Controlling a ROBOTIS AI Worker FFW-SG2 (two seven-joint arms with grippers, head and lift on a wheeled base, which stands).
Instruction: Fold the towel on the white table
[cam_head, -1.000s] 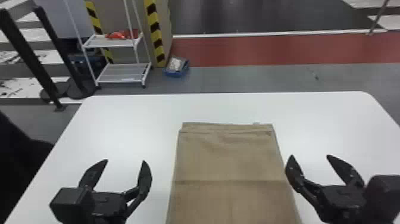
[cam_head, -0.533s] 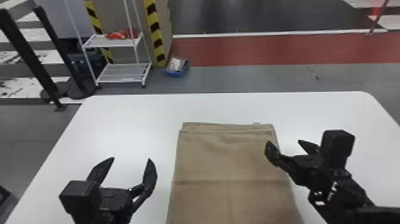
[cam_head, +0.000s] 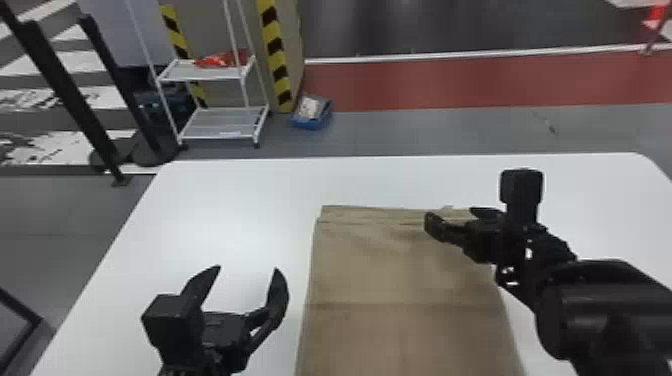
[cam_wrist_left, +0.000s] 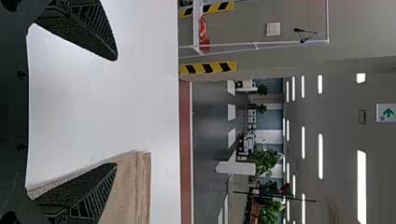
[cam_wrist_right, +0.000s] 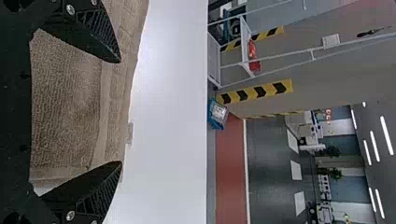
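A brown towel (cam_head: 395, 280) lies flat on the white table (cam_head: 225, 210), a crease across its middle. Over its far right part is my right gripper (cam_head: 457, 217), fingers apart. In the right wrist view the towel (cam_wrist_right: 65, 102) spreads beneath that open gripper (cam_wrist_right: 121, 112), with a small tag (cam_wrist_right: 130, 133) at its edge. My left gripper (cam_head: 247, 272) stands open above the table, left of the towel. In the left wrist view the towel (cam_wrist_left: 133, 186) shows beside one finger of the open left gripper (cam_wrist_left: 116, 112).
The table's far edge (cam_head: 400, 158) runs behind the towel. Beyond it on the floor are a white shelf rack (cam_head: 220, 125), a blue box (cam_head: 312, 114) and black posts (cam_head: 65, 90) at the left.
My right gripper has moved forward and inward, from beside the towel to over its far right part. The left gripper has shifted slightly right. The towel looks unchanged.
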